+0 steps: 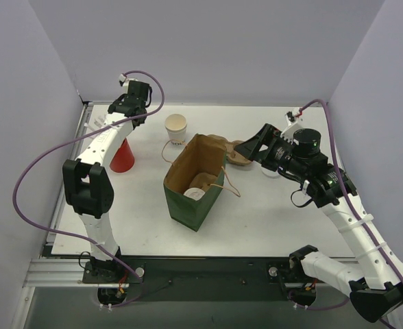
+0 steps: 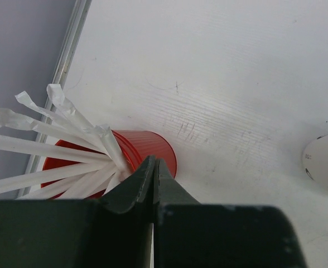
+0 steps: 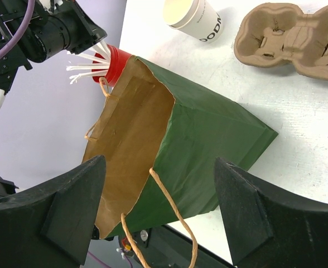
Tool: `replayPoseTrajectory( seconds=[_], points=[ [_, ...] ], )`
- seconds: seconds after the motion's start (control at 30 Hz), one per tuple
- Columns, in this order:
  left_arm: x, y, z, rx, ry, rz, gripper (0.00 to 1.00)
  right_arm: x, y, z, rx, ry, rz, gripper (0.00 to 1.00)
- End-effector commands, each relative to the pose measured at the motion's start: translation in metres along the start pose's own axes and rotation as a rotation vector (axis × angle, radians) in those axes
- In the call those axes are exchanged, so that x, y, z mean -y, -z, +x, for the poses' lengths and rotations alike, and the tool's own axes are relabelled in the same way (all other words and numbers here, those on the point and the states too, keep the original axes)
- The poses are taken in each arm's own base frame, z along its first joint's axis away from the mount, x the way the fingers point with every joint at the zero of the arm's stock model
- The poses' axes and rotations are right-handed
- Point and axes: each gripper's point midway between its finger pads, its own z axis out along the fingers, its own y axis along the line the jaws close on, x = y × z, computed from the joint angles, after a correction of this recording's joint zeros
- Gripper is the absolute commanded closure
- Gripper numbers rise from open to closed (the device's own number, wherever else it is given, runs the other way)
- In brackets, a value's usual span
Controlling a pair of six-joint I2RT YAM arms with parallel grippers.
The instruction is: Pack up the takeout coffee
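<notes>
white-lidded coffee point(image 1: 194, 193) sits in the bag point(image 1: 196, 210); right gripper point(image 3: 159, 162) spread, left gripper point(image 2: 154, 165) pressed together; best withdraw clear of handles point(image 3: 174, 211).

Table point(image 1: 270, 219) holds bag point(image 1: 188, 205), red cup point(image 1: 122, 159), white cup point(image 1: 176, 128), tray point(image 3: 292, 30).

You're looking at a matt green paper bag point(image 3: 208, 139), brown kraft inside; a ribbed, glossy red plastic cup point(image 2: 150, 146); a rough moulded pulp carrier point(image 3: 289, 30); and a scuffed white tabletop point(image 2: 220, 67).

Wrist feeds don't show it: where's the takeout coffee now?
In the top view, the takeout coffee sits inside the open paper bag at table centre, the lidless cup beyond it and the red cup to its left.
</notes>
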Motion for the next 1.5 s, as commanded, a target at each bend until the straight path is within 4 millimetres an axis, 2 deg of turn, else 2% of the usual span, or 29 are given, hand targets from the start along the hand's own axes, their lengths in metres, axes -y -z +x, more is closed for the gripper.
replayPoseTrajectory(
  seconds=[0.0,0.03,0.27,0.57,0.67,0.87,1.03,1.07,1.13,1.17,1.23,1.27,1.33,1.37,1.47],
  points=[
    [-0.006,0.004,-0.022,0.066,0.040,-0.019,0.97,0.002,0.000,-0.003,0.016,0.009,0.005,0.28],
    [-0.009,0.005,-0.025,0.072,0.040,-0.024,1.00,0.003,0.000,-0.004,0.016,0.008,0.007,0.28],
    [-0.019,0.032,-0.048,0.114,0.061,0.000,1.00,0.000,0.000,-0.005,0.016,0.008,0.001,0.28],
    [-0.030,0.084,-0.067,0.156,0.130,0.118,1.00,0.000,-0.002,-0.007,0.014,0.014,0.012,0.29],
    [-0.032,0.108,-0.082,0.206,0.154,0.191,1.00,0.000,-0.001,-0.009,0.017,0.019,0.017,0.29],
    [-0.040,0.167,-0.112,0.317,0.226,0.341,1.00,-0.003,0.003,-0.012,0.024,0.028,0.018,0.29],
    [-0.043,0.238,-0.134,0.444,0.279,0.559,1.00,-0.002,0.010,-0.015,0.037,0.043,0.034,0.29],
    [-0.041,0.262,-0.134,0.473,0.277,0.646,1.00,-0.001,0.011,-0.015,0.038,0.045,0.038,0.29],
    [-0.036,0.290,-0.134,0.515,0.280,0.752,1.00,0.000,0.016,-0.017,0.052,0.045,0.048,0.29],
    [-0.042,0.313,-0.139,0.567,0.294,0.806,1.00,0.001,0.016,-0.015,0.050,0.045,0.052,0.29],
    [-0.035,0.336,-0.132,0.577,0.278,0.906,1.00,0.002,0.018,-0.016,0.055,0.043,0.056,0.29],
    [-0.040,0.352,-0.132,0.608,0.283,0.938,1.00,0.003,0.019,-0.015,0.054,0.044,0.059,0.29],
    [-0.036,0.370,-0.126,0.622,0.270,1.016,1.00,0.004,0.020,-0.015,0.062,0.040,0.061,0.29],
    [-0.043,0.386,-0.128,0.667,0.278,1.044,1.00,0.006,0.020,-0.015,0.061,0.039,0.066,0.29],
    [-0.040,0.407,-0.122,0.664,0.262,1.140,1.00,0.006,0.021,-0.015,0.067,0.038,0.070,0.29]
  ],
)
